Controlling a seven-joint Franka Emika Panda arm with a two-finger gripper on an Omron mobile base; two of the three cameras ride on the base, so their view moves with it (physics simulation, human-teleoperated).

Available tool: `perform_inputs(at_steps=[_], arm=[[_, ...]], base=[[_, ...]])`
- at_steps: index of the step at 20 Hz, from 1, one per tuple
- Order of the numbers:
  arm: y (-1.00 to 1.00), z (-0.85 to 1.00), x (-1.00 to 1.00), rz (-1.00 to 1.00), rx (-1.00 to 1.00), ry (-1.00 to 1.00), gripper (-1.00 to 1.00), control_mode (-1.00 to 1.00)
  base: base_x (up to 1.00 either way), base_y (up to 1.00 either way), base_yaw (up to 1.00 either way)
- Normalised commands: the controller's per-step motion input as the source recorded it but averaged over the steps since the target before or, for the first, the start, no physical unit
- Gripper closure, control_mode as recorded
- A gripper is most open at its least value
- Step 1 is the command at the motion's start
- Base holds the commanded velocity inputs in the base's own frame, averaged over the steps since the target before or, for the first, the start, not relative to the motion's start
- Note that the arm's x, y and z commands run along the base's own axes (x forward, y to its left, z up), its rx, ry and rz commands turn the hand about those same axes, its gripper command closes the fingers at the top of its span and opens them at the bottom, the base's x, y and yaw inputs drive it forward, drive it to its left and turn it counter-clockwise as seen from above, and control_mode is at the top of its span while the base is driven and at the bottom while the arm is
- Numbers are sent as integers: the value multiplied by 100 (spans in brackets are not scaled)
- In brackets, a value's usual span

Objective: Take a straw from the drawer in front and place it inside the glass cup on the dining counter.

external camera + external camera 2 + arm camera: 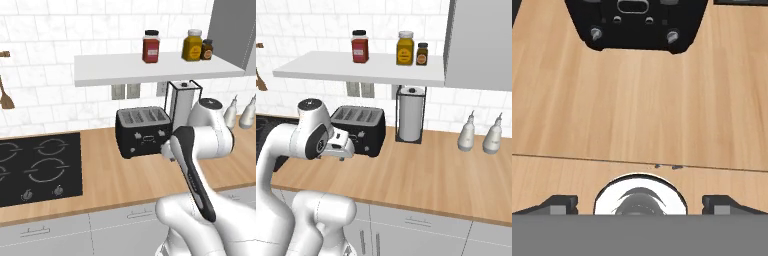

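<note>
Wooden tabletop (125,175) lies under the claw (639,202), which is wide open and holds nothing. Reach down below the front edge to the light-grey drawer (421,220); it is shut.

bright, even, flat rendered light with no glare; the shelf (150,70) throws no visible shadow on the tiled wall (60,30) beneath it, nor does the toaster (358,130) on the wooden counter (431,175) beside its base; edges are slightly soft and low in detail, without visible distortion
</note>
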Motion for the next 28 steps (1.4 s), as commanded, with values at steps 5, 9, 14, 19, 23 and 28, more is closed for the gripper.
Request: perform_inputs(at_steps=[5, 9, 14, 19, 23, 28], arm=[[-2, -25, -20, 0, 0, -4, -100, -100], [-3, -4, -6, 0, 0, -1, -100, 100], [0, 0, 0, 0, 0, 0, -100, 100], [0, 0, 0, 0, 0, 0, -100, 100], [0, 0, 0, 0, 0, 0, -100, 100], [0, 0, 0, 0, 0, 0, -100, 100]], base=[[0, 0, 0], [-20, -15, 0], [-30, -57, 5], [-32, -77, 13], [-44, -61, 28], [-50, -56, 35]])
